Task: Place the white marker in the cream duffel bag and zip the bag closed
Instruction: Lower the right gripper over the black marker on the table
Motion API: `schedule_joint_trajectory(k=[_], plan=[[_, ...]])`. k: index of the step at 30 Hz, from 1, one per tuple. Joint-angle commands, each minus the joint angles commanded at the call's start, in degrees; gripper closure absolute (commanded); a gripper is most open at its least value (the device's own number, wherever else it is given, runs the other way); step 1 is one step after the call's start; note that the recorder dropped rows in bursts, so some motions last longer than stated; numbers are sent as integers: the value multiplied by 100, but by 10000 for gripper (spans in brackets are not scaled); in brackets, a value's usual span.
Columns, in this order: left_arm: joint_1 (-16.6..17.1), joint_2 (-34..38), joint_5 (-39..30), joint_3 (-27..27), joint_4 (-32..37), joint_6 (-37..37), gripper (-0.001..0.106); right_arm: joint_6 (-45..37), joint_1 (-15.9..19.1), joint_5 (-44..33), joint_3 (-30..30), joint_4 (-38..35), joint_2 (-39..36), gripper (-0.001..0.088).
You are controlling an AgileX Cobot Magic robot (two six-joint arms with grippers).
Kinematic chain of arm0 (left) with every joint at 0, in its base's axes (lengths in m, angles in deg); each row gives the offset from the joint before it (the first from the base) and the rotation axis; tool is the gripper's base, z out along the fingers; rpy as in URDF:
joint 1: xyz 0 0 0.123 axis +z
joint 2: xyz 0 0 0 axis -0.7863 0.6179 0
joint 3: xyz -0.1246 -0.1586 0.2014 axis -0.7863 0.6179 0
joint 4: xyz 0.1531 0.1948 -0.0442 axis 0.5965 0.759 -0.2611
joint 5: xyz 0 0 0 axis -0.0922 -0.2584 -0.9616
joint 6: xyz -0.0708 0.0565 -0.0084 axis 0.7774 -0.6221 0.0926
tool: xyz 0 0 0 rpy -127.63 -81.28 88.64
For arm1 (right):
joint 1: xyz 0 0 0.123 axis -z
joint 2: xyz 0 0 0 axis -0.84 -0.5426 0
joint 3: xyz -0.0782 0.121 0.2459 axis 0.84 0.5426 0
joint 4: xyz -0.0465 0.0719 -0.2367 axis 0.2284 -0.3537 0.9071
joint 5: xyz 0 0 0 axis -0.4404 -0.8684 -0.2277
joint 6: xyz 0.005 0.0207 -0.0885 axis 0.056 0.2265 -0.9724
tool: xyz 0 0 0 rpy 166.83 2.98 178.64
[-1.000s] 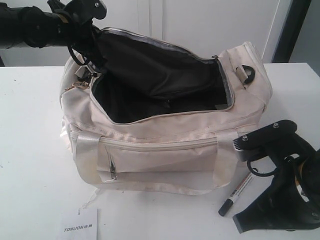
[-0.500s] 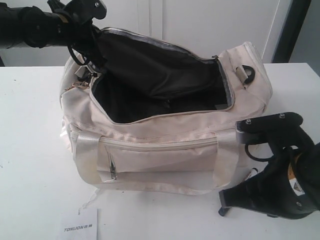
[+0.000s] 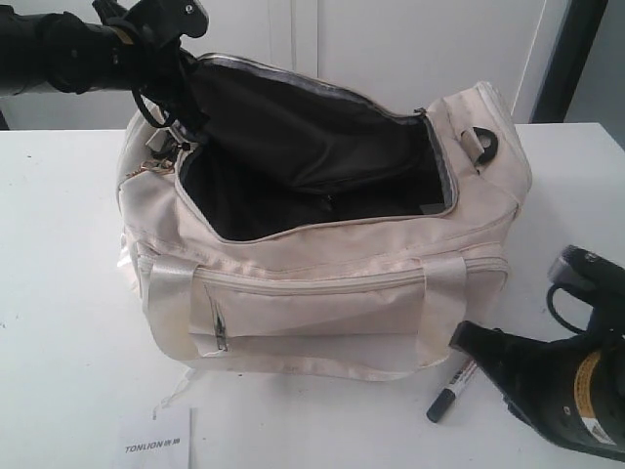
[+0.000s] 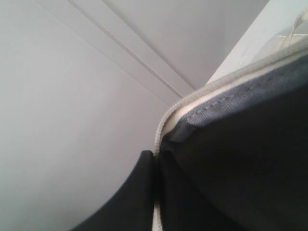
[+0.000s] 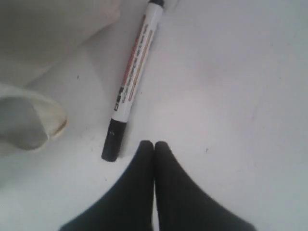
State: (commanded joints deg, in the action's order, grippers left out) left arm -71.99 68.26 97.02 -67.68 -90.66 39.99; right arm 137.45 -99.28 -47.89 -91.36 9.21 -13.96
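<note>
White desk [image 3: 59, 293]: white marker [image 5: 132, 82] lies flat by cream duffel bag [image 3: 322, 293] front right corner. Dark cap just beside right fingers [image 5: 144, 156], barrel running away toward bag. Right fingers pressed together, empty; nearer arm. Left fingers [image 4: 137, 190] appear to pinch raised flap edge.

Your left arm [image 3: 59, 49] is a matte black tube. It has a bright screw head [image 3: 188, 8] on the bracket by the hand and a thin black cable [image 3: 146, 106] looped beneath it. Your right arm [image 3: 547, 391] wears a glossy black shell with an orange-yellow warning label [image 3: 584, 376], a white sticker [image 3: 598, 430], and a black cable loop [image 3: 555, 298] behind the wrist. The right gripper [image 5: 154, 143] ends in two smooth, black, tapered fingers [image 5: 130, 197].
</note>
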Motion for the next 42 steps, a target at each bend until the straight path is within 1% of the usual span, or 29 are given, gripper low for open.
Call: schedule_joint_trajectory(k=[4, 8, 15, 17, 21, 25, 26, 29, 33, 42], plan=[[0, 0, 0, 0, 0, 0, 1053, 240, 0, 389, 11, 223, -38, 868], [0, 0, 0, 0, 0, 0, 1053, 823, 0, 404, 11, 422, -308, 868], [0, 0, 0, 0, 0, 0, 1053, 837, 0, 588, -212, 432, -969, 857], [0, 0, 0, 0, 0, 0, 1053, 837, 0, 588, -288, 436, -1118, 818], [0, 0, 0, 0, 0, 0, 1053, 837, 0, 700, -360, 460, -1382, 691], [0, 0, 0, 0, 0, 0, 1053, 837, 0, 714, -386, 460, -1677, 601], [0, 0, 0, 0, 0, 0, 1053, 837, 0, 696, -403, 460, -1731, 591], [0, 0, 0, 0, 0, 0, 1053, 837, 0, 696, -645, 525, -1953, 589], [0, 0, 0, 0, 0, 0, 1053, 837, 0, 686, -801, 605, -2169, 589], [0, 0, 0, 0, 0, 0, 1053, 837, 0, 697, -824, 605, -2539, 588]])
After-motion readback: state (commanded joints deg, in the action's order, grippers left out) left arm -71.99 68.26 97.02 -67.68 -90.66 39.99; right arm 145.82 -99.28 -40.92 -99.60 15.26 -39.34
